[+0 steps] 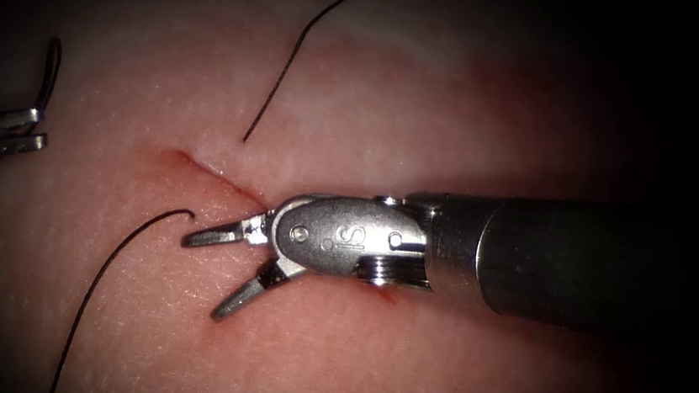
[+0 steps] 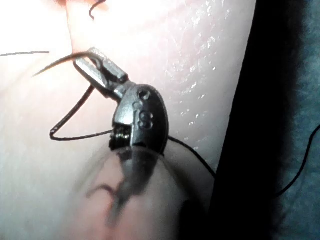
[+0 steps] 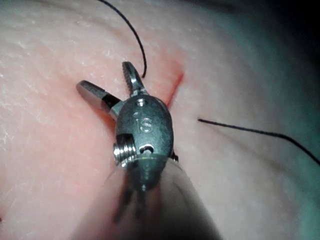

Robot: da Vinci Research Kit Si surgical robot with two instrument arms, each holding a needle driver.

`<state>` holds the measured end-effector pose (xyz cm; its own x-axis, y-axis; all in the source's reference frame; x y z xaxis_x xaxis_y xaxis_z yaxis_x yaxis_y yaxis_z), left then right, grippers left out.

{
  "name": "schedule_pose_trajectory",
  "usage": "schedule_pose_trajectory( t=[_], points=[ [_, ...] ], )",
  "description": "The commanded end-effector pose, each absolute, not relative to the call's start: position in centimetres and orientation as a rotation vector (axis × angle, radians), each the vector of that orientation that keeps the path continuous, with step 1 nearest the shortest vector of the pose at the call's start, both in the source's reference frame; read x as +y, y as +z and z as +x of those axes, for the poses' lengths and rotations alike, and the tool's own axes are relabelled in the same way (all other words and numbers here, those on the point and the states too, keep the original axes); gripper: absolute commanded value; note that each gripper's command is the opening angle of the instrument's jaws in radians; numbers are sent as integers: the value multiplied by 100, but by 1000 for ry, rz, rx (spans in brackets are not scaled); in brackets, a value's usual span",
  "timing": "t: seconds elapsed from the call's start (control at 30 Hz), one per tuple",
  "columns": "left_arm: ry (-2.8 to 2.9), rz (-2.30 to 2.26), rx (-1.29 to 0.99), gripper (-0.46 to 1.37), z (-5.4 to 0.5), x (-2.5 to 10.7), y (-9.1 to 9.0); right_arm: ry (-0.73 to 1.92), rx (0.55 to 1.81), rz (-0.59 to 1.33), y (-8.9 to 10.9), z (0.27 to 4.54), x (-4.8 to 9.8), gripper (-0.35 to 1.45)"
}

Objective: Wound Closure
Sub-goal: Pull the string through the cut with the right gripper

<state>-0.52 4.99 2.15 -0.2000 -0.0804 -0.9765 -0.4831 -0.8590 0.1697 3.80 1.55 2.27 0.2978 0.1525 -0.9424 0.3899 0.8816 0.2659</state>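
Right tool (image 1: 208,273): jaws spread wide over the cut (image 1: 216,178), holding nothing | Left tool (image 1: 34,131): at far left, clamped on the curved needle (image 2: 57,63), clear of the tissue (image 1: 375,97) | Thread (image 1: 120,257): 2 loose strands flank the cut.

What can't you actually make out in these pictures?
- Whether the thread enters the tissue: endoscope view, its ends are too fine to tell.
- Most of the cut: endoscope view, the right tool, jaws open and holding nothing, covers it.
- The needle's full curve: left wrist view, the left tool's shut jaws cover part.
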Motion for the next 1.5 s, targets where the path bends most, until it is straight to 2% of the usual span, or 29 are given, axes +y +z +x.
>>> schedule_pose_trajectory(
  t=[0.03, 0.53, 0.87, 1.5],
  points=[
    [2145, -1791, 658, -35, -52, 499, 216, -170, 1275, 507, 225, 377, 156, 120],
    [2145, -1793, 657, -35, -51, 498, 216, -95, 1249, 511, 216, 360, 208, 118],
    [2144, -1794, 658, -35, -52, 498, 216, -42, 1229, 507, 229, 376, 231, 106],
    [2129, -1801, 628, -35, -51, 498, 218, 46, 1198, 558, 253, 404, 197, 102]
  ],
)
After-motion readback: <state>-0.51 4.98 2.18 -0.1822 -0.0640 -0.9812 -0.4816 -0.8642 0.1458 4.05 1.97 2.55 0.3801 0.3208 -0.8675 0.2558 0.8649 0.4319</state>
